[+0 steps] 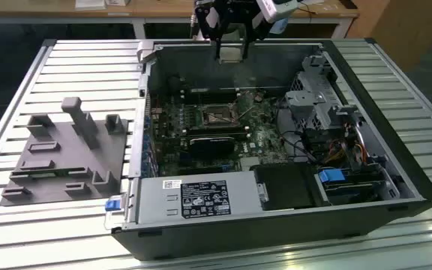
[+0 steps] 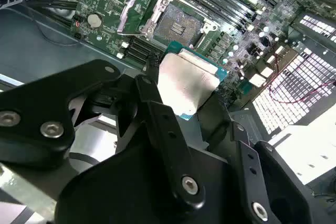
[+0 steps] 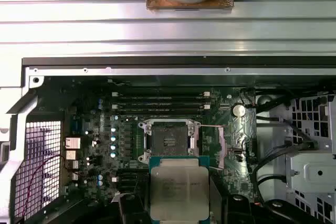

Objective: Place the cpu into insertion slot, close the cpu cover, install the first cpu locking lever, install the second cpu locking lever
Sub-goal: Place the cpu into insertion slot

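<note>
My gripper (image 1: pixel 229 48) hangs above the motherboard in the open computer case (image 1: pixel 396 169), shut on the cpu (image 1: pixel 229 53). In both wrist views the cpu (image 2: pixel 186 82) (image 3: pixel 178 184) is a square chip with a silver-grey top on a teal board, pinched at two opposite edges between the black fingers (image 2: pixel 157 103). The insertion slot (image 1: pixel 217 116) (image 2: pixel 178 24) (image 3: pixel 169 141) lies open on the green motherboard, well below the chip. The cpu cover (image 2: pixel 135 10) stands swung up at one side of the slot.
A grey fixture plate (image 1: pixel 66 152) with upright posts lies at the exterior view's left on the slatted table (image 1: pixel 88 62). Inside the case are a power supply (image 1: pixel 201 199), a metal drive cage (image 1: pixel 321 107), cables (image 1: pixel 343 152), a dark block (image 1: pixel 216 143) and memory slots (image 3: pixel 160 100).
</note>
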Controlling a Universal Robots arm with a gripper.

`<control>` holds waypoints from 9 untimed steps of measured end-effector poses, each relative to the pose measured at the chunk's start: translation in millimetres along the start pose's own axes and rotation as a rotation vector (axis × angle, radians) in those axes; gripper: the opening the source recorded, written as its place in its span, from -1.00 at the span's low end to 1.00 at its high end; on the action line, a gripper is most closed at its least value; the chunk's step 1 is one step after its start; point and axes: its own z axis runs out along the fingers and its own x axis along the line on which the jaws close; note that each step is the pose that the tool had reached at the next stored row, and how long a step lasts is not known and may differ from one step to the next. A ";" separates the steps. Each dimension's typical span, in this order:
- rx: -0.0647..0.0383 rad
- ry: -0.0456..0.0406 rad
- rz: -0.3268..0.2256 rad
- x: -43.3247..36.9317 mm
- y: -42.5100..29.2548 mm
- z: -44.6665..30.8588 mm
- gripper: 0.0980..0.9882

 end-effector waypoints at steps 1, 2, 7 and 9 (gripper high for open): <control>0.000 0.0000 0.000 0.0 0.0 0.0 -0.01; 0.000 0.0000 0.000 0.0 0.0 0.0 -0.01; 0.000 0.0000 0.000 0.0 0.0 0.0 -0.01; 0.000 0.0000 0.000 0.0 0.0 0.0 -0.01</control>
